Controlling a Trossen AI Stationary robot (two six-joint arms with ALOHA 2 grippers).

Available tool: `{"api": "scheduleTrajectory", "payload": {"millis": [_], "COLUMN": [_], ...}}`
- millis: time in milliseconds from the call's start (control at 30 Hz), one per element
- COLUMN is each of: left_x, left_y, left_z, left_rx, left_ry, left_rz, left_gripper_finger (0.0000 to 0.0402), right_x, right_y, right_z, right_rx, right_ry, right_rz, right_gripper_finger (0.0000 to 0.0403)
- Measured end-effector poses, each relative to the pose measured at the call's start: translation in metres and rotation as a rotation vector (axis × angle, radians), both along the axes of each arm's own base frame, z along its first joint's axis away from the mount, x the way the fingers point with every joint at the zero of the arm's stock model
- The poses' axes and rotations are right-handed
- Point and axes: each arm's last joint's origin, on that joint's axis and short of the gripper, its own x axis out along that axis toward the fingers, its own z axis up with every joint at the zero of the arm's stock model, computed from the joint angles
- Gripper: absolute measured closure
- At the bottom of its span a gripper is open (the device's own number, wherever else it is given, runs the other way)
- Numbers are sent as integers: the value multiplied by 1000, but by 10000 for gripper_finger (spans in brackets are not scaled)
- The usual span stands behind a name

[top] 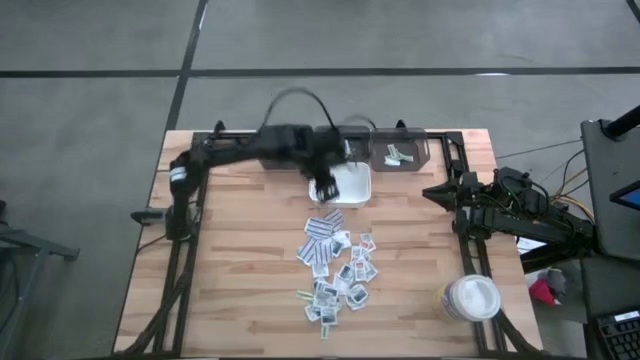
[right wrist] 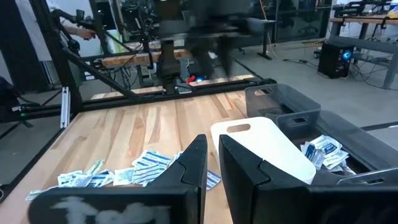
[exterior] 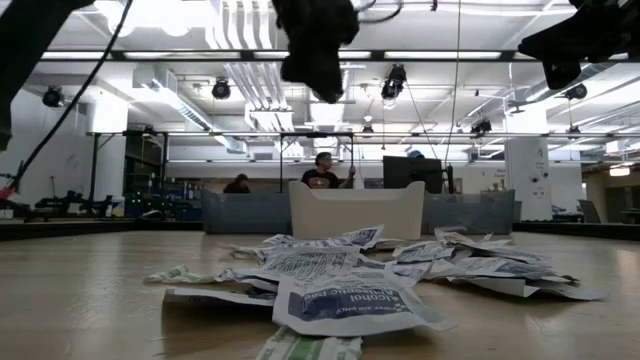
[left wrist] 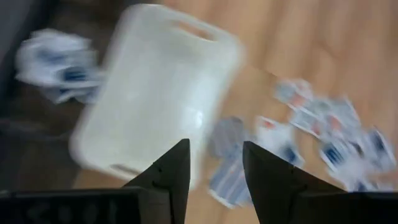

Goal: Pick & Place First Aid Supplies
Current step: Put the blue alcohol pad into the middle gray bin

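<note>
On the butcher-block table (top: 230, 290), near its middle, lie the packets (top: 335, 270): small, flat, crinkled squares, white and grey with blue-striped, red or greenish print, heaped loosely and overlapping. Just behind the heap sits a smooth white plastic tray (top: 350, 185) with rounded corners and slot handles; beside it a grey bin (top: 400, 152) holds a few more packets. Above the tray's front edge hangs the left gripper (left wrist: 214, 171), fingers apart, empty. Off at the table's side, the right gripper (right wrist: 212, 163) is nearly shut, empty.

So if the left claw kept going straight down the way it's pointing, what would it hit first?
Most likely the near rim of the white tray, directly ahead of the open left claw; depth is unclear.
</note>
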Motion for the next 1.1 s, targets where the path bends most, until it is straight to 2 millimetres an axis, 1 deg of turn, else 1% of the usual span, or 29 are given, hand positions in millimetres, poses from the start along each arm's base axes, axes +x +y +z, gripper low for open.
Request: {"api": "scheduleTrajectory", "payload": {"millis": [100,200,300,367,467,700,867,1033,1100], "left_x": [9,16,23,26,29,27,27,30,30], "left_y": [-41,-75,-99,-106,-106,-94,-90,-86,-85], "left_z": [-9,-23,-41,-54,-72,-102,-109,-112,-116], "left_rx": [59,164,265,309,317,214,224,220,219], "left_ry": [17,20,5,-12,-29,-27,-40,-89,-105], "left_rz": [-178,-313,-399,-436,-451,-502,-571,-602,-618], "left_gripper_finger": [261,261,261,261,261,262,262,262,262], "right_x": [0,0,0,0,0,0,0,0,0], "right_y": [0,0,0,0,0,0,0,0,0], "right_z": [0,0,0,0,0,0,0,0,0], "right_rx": [0,0,0,0,0,0,0,0,0], "right_ry": [0,0,0,0,0,0,0,0,0], "right_rz": [0,0,0,0,0,0,0,0,-1], "right_gripper_finger": [364,364,364,364,364,364,364,364,364]}}
